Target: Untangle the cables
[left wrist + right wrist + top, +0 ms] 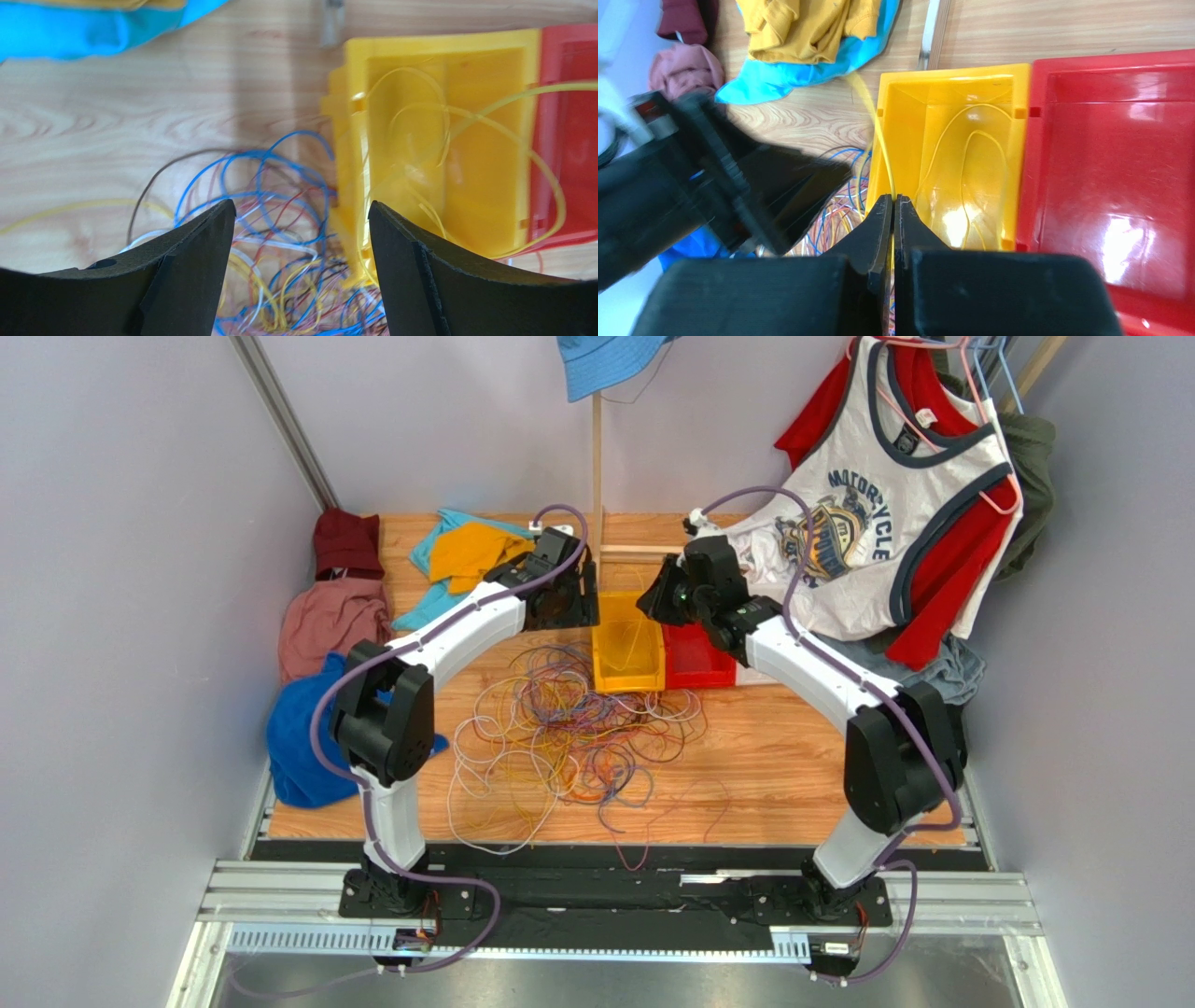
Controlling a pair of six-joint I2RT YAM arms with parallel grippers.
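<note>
My left jaws stood wide apart and held nothing. They hung above the far edge of the cables [568, 735], a loose tangle of white, yellow, orange, blue and purple loops on the wooden surface [800, 770], just on the near side of the yellow bin [627, 682]. My right jaws were pressed together on a single yellow cable [873, 119] over that bin's far part. More yellow loops [421, 133] lay inside the bin, one arcing over the red bin [699, 672] that touched it on the right.
</note>
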